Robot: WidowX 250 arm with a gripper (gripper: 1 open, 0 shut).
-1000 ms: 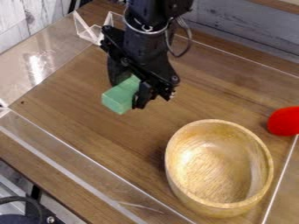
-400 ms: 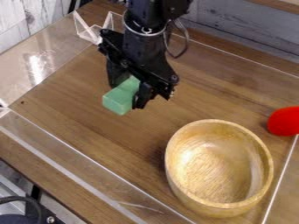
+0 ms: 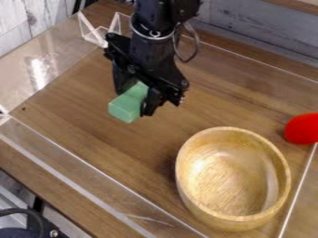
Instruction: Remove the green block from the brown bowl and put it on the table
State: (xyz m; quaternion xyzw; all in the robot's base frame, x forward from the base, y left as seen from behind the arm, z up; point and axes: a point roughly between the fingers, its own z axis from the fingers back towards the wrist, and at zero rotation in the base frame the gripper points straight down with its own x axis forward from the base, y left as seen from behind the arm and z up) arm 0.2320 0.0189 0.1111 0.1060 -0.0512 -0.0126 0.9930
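The mint-green block (image 3: 126, 103) hangs between the black fingers of my gripper (image 3: 137, 99), which is shut on it just above the table (image 3: 87, 139), left of centre. The block's lower end is close to the wood; whether it touches I cannot tell. The brown bowl (image 3: 233, 177) stands at the lower right, apart from the gripper, with nothing inside it. The arm comes down from the top of the view and hides the block's upper part.
A small red round object (image 3: 302, 128) lies at the right edge beside the bowl. Low clear plastic walls (image 3: 50, 56) run along the table's edges. Black cables hang near the arm.
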